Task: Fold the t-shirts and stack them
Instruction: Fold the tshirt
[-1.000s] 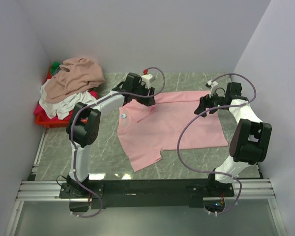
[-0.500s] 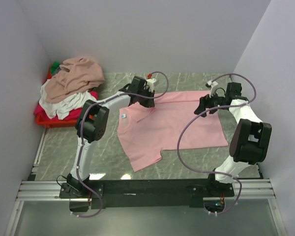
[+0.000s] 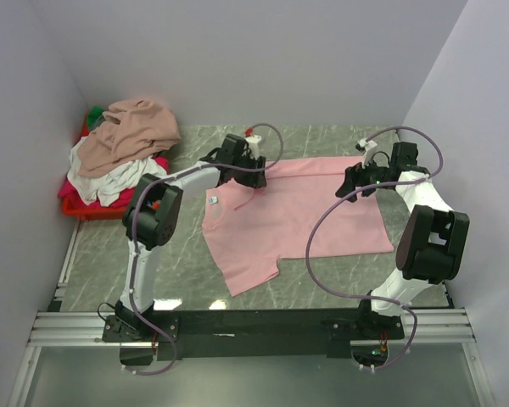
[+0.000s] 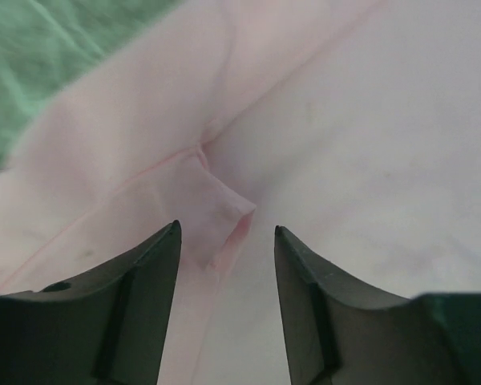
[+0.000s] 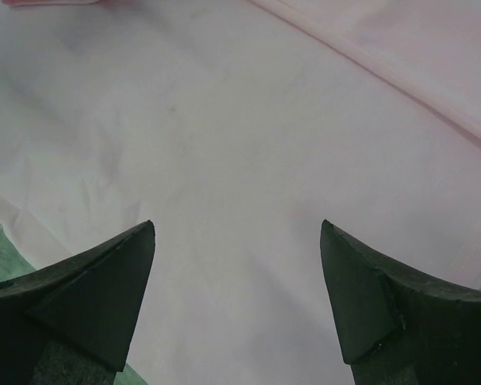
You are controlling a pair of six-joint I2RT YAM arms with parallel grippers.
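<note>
A light pink t-shirt (image 3: pixel 297 212) lies spread on the green marble table, its blue-white neck label (image 3: pixel 213 197) at the left. My left gripper (image 3: pixel 257 175) hovers low over the shirt's far-left part. In the left wrist view it (image 4: pixel 226 227) is open, with a small raised fold of pink cloth (image 4: pixel 220 212) just ahead of its tips. My right gripper (image 3: pixel 349 181) is over the shirt's far-right part. Its wrist view shows it (image 5: pixel 237 224) open wide above flat pink cloth, holding nothing. Other t-shirts are heaped at the far left: tan (image 3: pixel 131 127), white (image 3: pixel 110 180), magenta (image 3: pixel 71 188).
The heap sits in a red basket (image 3: pixel 89 210) against the left wall, with a bit of green cloth (image 3: pixel 95 113) behind it. White walls close the table at the left, back and right. The arm rail (image 3: pixel 254 324) runs along the near edge.
My left arm swung a little to the right and came back, its wrist staying over the same part of the shirt. The shirt and my right arm have not moved.
</note>
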